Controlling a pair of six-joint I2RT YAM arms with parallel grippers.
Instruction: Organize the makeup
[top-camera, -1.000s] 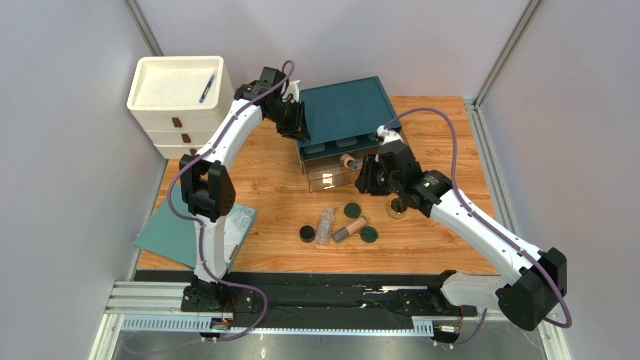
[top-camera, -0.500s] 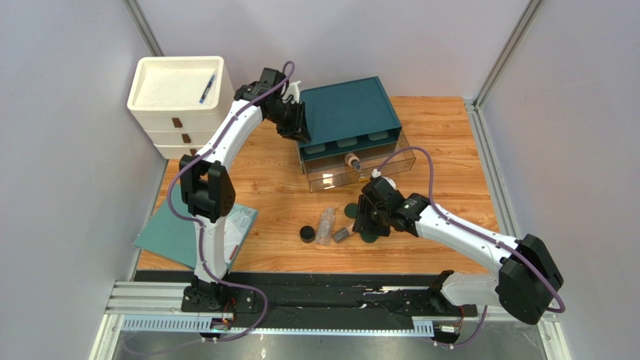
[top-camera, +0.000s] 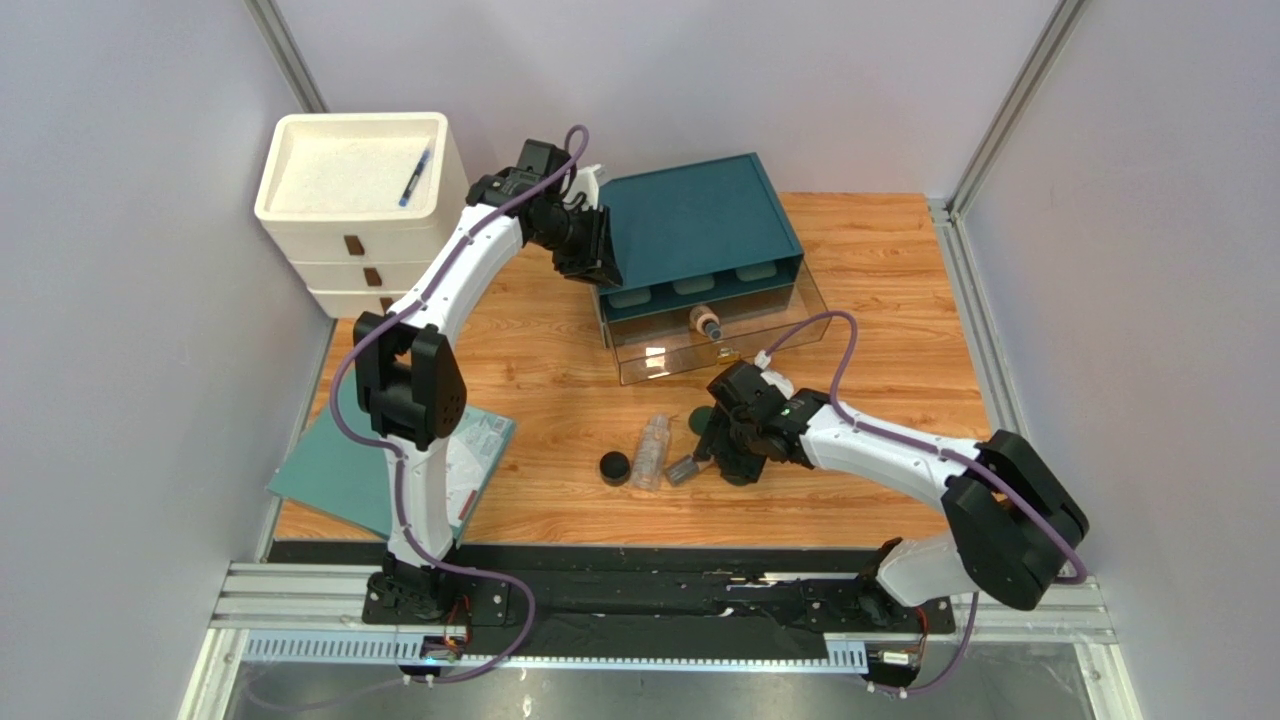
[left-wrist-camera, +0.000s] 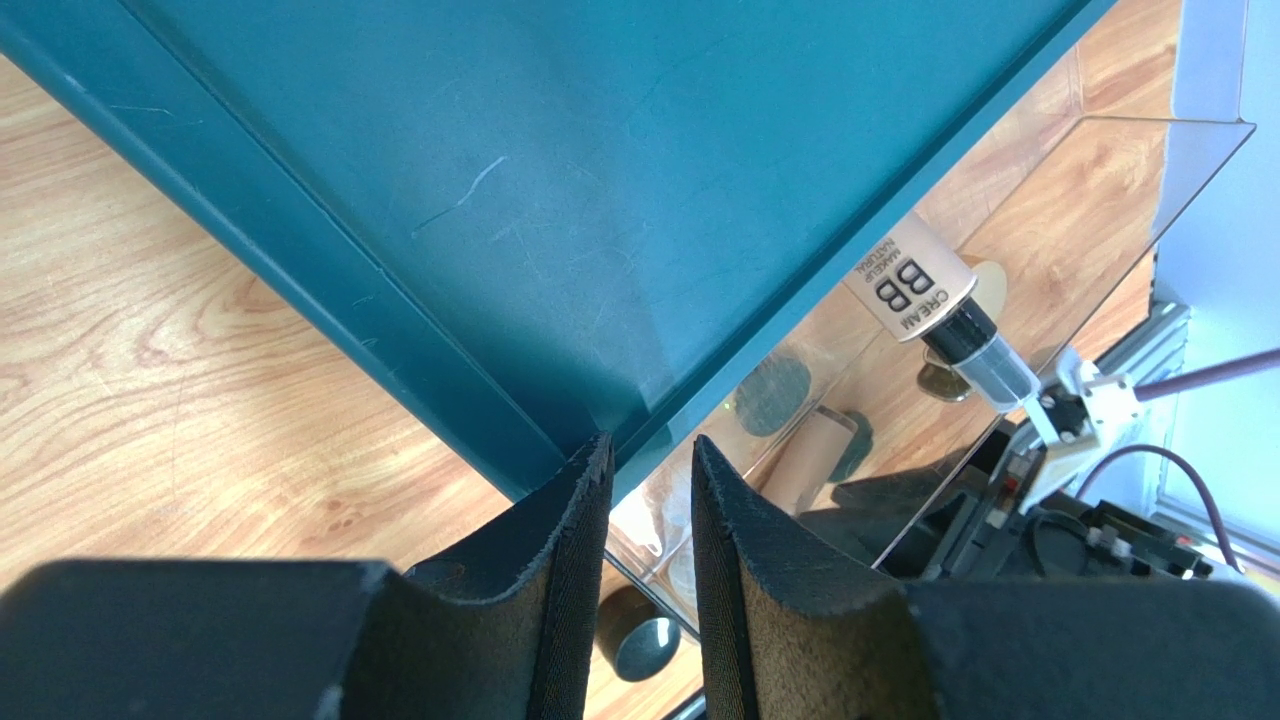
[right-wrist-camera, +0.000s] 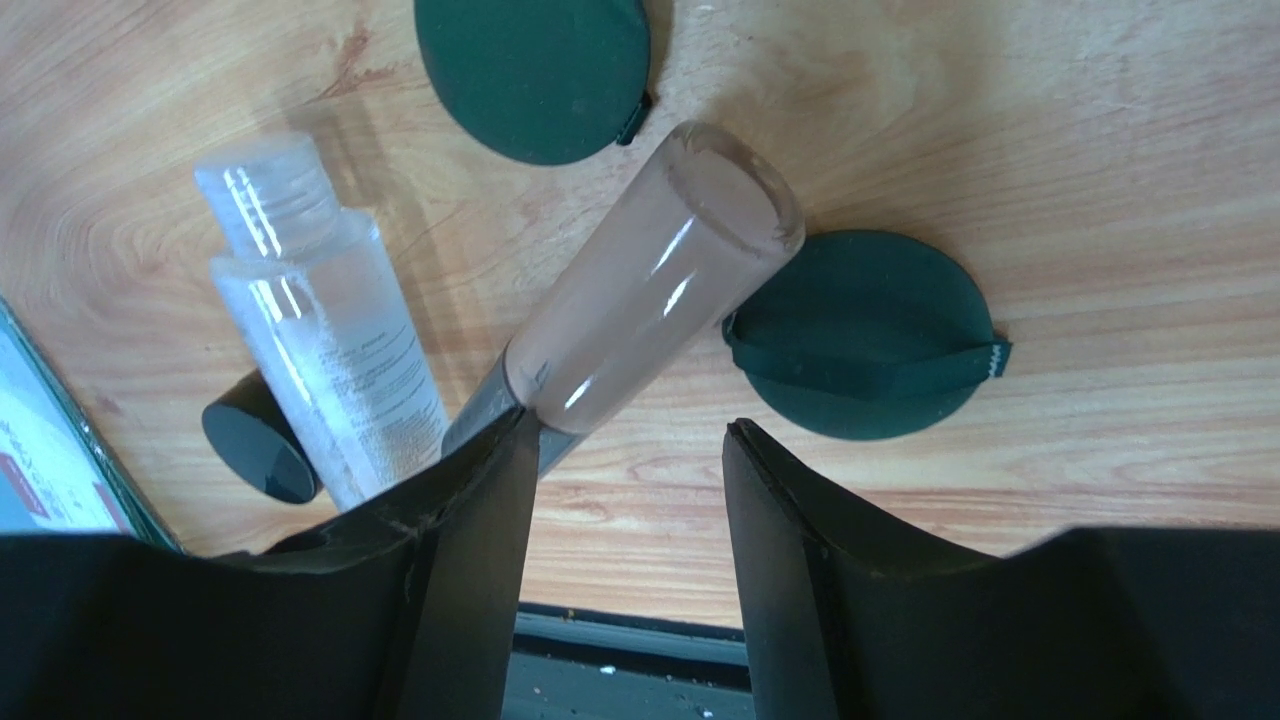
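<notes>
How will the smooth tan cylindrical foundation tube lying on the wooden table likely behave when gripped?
Lying on its side, the round tan foundation tube probably rolls if nudged. Its glossy shine suggests hard, slippery plastic, so it might squirt from the open right gripper.

top external: fixed high behind the near edge, looking down over the whole table (top-camera: 902, 285). left wrist: close against the teal organizer (left-wrist-camera: 526, 195), facing near-right. right wrist: close above the foundation tube (right-wrist-camera: 646, 293) and green discs (right-wrist-camera: 864, 338), which all three views share.

jar (top-camera: 615, 468) L of bottle (top-camera: 651, 450) | tube (right-wrist-camera: 646, 285) R of bottle | 2nd tube (top-camera: 700, 320) in drawer (top-camera: 661, 357)
</notes>
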